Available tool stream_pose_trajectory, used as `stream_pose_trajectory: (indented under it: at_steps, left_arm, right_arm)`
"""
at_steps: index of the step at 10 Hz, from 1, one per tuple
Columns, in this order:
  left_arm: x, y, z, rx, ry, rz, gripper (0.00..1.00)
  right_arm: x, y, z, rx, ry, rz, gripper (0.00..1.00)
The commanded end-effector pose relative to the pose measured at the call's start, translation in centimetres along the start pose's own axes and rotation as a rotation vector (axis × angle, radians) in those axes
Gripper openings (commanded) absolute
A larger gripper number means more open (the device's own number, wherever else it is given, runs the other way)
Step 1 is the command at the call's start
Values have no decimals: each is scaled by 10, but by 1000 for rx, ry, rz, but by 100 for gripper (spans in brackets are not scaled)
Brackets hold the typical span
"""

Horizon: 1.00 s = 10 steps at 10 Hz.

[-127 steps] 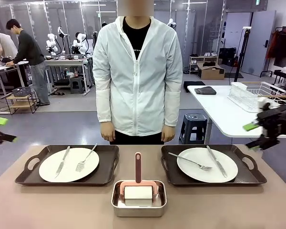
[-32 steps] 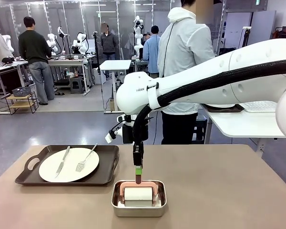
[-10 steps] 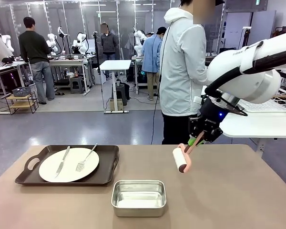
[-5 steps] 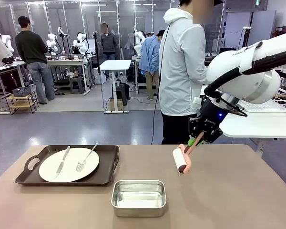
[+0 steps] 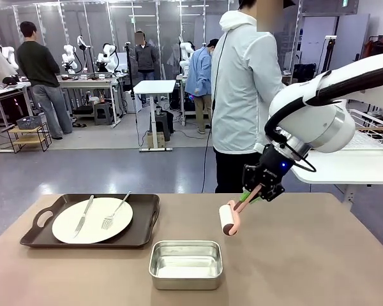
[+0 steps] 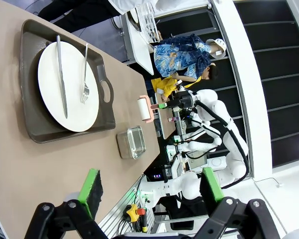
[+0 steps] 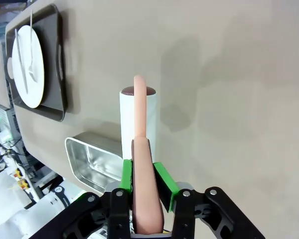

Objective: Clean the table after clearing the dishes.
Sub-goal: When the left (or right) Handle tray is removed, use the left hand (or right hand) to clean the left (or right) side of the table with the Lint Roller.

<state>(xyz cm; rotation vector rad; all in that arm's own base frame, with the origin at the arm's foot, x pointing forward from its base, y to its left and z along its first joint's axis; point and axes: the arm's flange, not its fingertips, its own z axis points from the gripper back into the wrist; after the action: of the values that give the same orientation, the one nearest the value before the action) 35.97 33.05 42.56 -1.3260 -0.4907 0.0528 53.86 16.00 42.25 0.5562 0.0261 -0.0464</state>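
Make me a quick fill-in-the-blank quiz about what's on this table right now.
The right fingers clamp the roller's ____ handle.
Inside, the steel pan is ____.
On the plate lie a fork and a ____.
The left fingers stand ____, holding nothing.
Missing words: pink; empty; knife; open.

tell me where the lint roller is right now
In the front view the roller is held by its pink handle in the right gripper, low over the table right of centre, just beyond the far right corner of the steel pan.
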Motion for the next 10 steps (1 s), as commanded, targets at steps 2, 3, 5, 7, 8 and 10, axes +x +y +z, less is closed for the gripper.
stream_pose_trajectory:
  at_steps: [2, 3, 5, 7, 8, 10]
  left_arm:
    - [-2, 0, 2, 0, -5, -6, 100]
    - [-2, 0, 2, 0, -5, -6, 100]
    - [-2, 0, 2, 0, -5, -6, 100]
    - [-2, 0, 2, 0, -5, -6, 100]
    - [-2, 0, 2, 0, -5, -6, 100]
    - [-2, 0, 2, 0, -5, -6, 100]
  right_arm:
    - [17, -25, -9, 79, 10, 17, 23]
    - [21, -34, -12, 103, 29, 28, 23]
    - [29, -49, -21, 136, 30, 42, 23]
    - [31, -64, -33, 142, 28, 28, 23]
    - [32, -73, -36, 139, 22, 13, 23]
    - [30, -98, -40, 91, -8, -17, 23]
